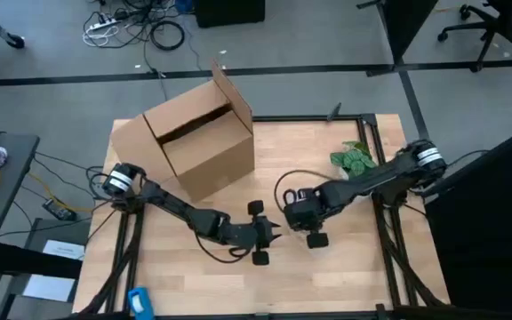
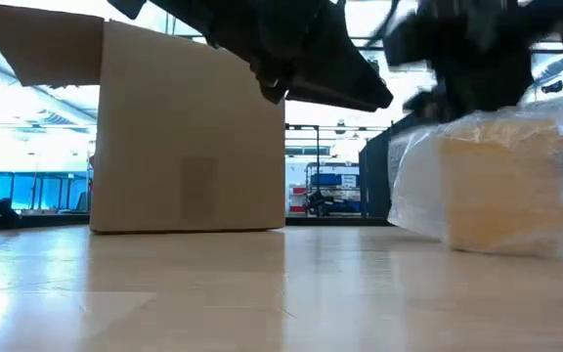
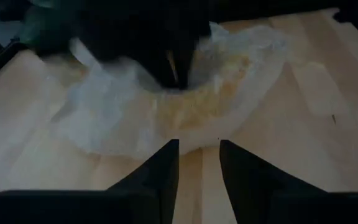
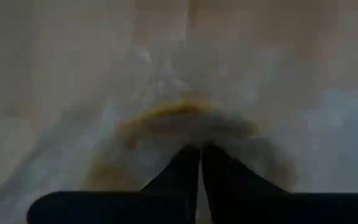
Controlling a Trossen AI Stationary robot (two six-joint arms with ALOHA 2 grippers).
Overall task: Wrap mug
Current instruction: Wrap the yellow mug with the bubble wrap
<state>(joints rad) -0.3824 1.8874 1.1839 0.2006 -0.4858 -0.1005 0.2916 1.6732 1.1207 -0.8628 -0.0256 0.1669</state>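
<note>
The yellow-orange mug (image 2: pixel 501 191) rests on the wooden table under a crinkly clear plastic sheet (image 3: pixel 229 74) that covers it. My right gripper (image 4: pixel 201 152) comes down on top of the bundle, shut on the sheet over the mug's rim (image 4: pixel 166 113). In the high view this gripper (image 1: pixel 294 220) hides the mug. My left gripper (image 3: pixel 199 152) lies low over the table just left of the bundle, open, with its fingertips at the sheet's edge (image 3: pixel 166 140) and nothing between them. It also shows in the high view (image 1: pixel 276 233). My right gripper has the plastic sheet (image 4: pixel 185 134) at its fingertips, above the mug's opening. The fingers come from above, slanting down. Only a thin gap shows between them; one layer or several, I cannot tell. The mug and the rest of the sheet lie on the table.
An open cardboard box (image 1: pixel 198 133) stands at the table's far left, also seen in the low view (image 2: pixel 189 127). A green leafy thing (image 1: pixel 354 158) lies at the far right by the black frame rail (image 1: pixel 372 120). Bare wood (image 1: pixel 336 284) stretches along the near edge.
</note>
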